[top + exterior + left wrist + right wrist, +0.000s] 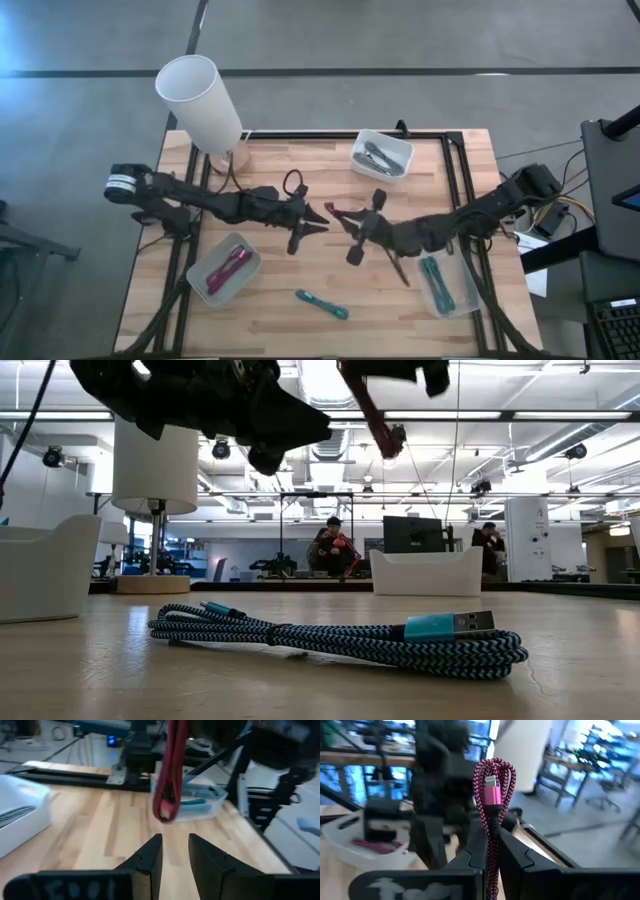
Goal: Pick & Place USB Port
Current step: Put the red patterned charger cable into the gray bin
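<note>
A pink braided USB cable (492,790), coiled into a short bundle, is in my right gripper (491,834), which hangs over the middle of the table (352,226). My left gripper (320,218) is open and faces it from the table's left, a short gap away. In the left wrist view the cable (170,780) hangs in the air just beyond my open fingers (175,847). A teal braided USB cable (322,304) lies flat on the table near its near edge (340,640). My right gripper pinches the pink cable bundle between its two fingers, on the braided strands just behind the metal-tipped plug (493,827). Several strands run along the fingers, and the looped end with the plug (491,782) sticks out past the fingertips. The cable is lifted clear of the table.
A bin with pink cables (225,270) sits near left, a bin with teal cables (440,285) near right, and a white bin with dark cables (380,156) at the far edge. A white lamp (200,100) stands at the far left corner. A black rail frame (455,190) borders the tabletop.
</note>
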